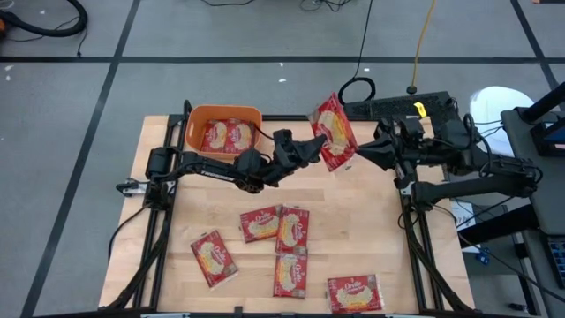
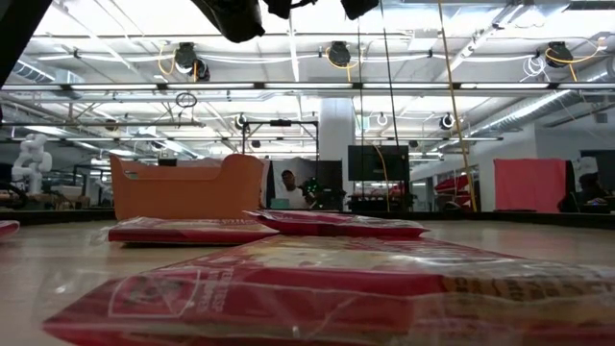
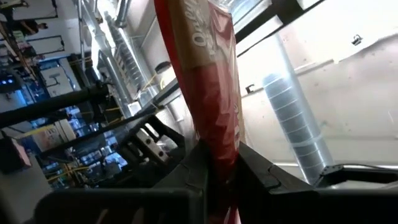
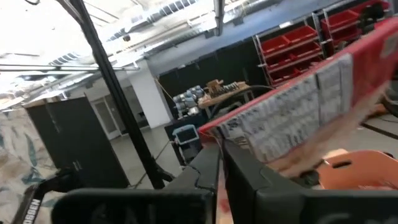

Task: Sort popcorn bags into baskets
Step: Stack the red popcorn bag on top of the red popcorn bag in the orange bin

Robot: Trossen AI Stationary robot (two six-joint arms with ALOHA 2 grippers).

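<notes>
The wooden table (image 1: 177, 256) carries the orange basket (image 1: 196, 124) at its far left corner, with at least one popcorn bag (image 1: 226, 136) lying flat inside it. Both dark arms reach toward the middle of the far edge, where they meet at a single raised bag (image 1: 333, 131) held tilted above the table. The left gripper (image 1: 316, 141) has its fingers (image 3: 198, 163) pressed close together on the lower edge of that bag, the red packet rising straight up between them in the left wrist view. The right gripper (image 1: 364, 155) sits at the bag's other side; in the right wrist view its fingers (image 4: 208, 163) stand nearly closed with the packet's edge (image 4: 298, 112) pinched between them, printed back facing the camera. Five more bags lie flat on the near half of the table: three clustered at the centre (image 1: 281, 231), one to the left (image 1: 214, 258), and one at the near right edge (image 1: 355, 293). In the low view a near packet (image 2: 365, 288) fills the foreground and blocks much of the table, and the arms are cut off at the top, so the held bag is not visible there.
</notes>
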